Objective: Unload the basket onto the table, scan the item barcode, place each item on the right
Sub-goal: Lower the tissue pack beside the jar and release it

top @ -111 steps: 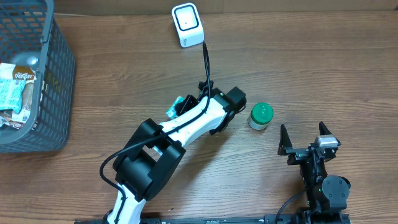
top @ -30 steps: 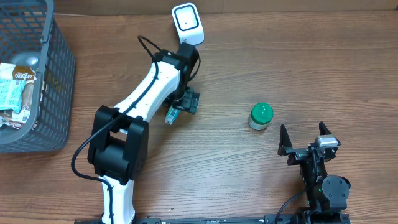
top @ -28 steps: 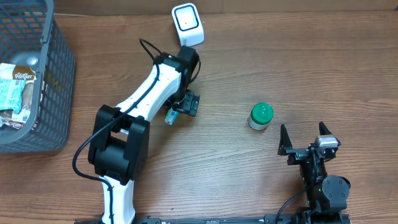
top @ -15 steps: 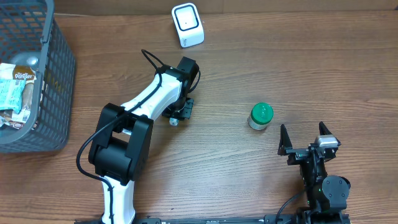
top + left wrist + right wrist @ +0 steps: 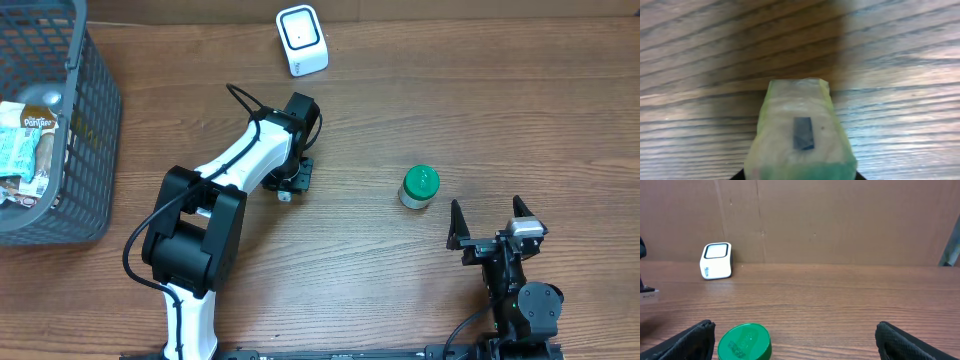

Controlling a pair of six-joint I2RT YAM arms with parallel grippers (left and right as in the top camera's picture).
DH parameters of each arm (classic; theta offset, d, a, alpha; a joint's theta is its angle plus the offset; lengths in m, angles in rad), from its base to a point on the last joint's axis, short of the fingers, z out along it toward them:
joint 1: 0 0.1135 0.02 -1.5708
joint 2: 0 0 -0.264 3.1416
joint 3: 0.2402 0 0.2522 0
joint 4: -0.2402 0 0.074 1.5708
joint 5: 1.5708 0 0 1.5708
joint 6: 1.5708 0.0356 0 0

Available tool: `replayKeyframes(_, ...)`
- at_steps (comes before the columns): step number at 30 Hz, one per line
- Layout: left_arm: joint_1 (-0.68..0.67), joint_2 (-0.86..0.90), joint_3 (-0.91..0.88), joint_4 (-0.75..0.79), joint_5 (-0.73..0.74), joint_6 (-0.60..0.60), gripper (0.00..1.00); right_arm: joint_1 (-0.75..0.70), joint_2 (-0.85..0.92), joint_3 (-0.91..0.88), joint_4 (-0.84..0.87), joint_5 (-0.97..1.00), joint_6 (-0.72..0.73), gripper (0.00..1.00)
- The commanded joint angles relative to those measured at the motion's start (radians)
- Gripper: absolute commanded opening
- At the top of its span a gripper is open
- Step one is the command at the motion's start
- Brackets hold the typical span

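Note:
The item is a pale green and white packet (image 5: 801,135) with a small dark patch on its face. It fills the lower middle of the left wrist view just above the wooden table, and my left gripper (image 5: 800,176) is shut on its near end. From overhead the left gripper (image 5: 291,180) covers almost all of the packet, in the middle of the table. The white scanner (image 5: 301,40) stands at the back, well beyond it, and shows again in the right wrist view as the scanner (image 5: 716,260). My right gripper (image 5: 492,222) rests open at the front right, holding nothing.
A green-lidded jar (image 5: 419,186) stands between the two arms, just ahead of the right gripper's left finger; it is the same jar (image 5: 744,341) in the right wrist view. A dark mesh basket (image 5: 85,140) with several packets sits at the left edge.
The left arm has come down at the table's middle. Its jaws have closed on the packet, which now hides beneath the gripper. The right arm has not moved.

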Motion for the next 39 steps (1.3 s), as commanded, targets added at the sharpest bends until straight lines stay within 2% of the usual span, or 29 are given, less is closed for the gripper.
replayKeyframes(1, -0.007, 0.011, -0.021, 0.013, 0.14, -0.034, 0.28, 0.006, -0.006, -0.011, 0.006, -0.003, -0.003, 1.0)
replayKeyframes(6, -0.034, 0.011, -0.021, 0.031, 0.23, -0.143, 0.27, 0.006, -0.006, -0.011, 0.006, -0.003, -0.003, 1.0)
replayKeyframes(24, -0.297, 0.011, -0.021, 0.258, 0.171, -0.523, 0.29, 0.006, -0.006, -0.011, 0.007, -0.003, -0.003, 1.0)
replayKeyframes(31, -0.351, 0.011, -0.021, 0.282, 0.101, -0.532, 0.33, 0.006, -0.006, -0.011, 0.007, -0.003, -0.003, 1.0)
replayKeyframes(33, -0.355, 0.011, -0.021, 0.286, 0.103, -0.532, 0.37, 0.006, -0.006, -0.011, 0.007, -0.003, -0.003, 1.0)
replayKeyframes(36, -0.357, 0.011, -0.021, 0.286, 0.103, -0.532, 0.53, 0.006, -0.006, -0.011, 0.006, -0.003, -0.003, 1.0)
replayKeyframes(39, -0.357, 0.011, -0.021, 0.286, 0.103, -0.531, 0.63, 0.006, -0.006, -0.011, 0.006, -0.003, -0.003, 1.0)
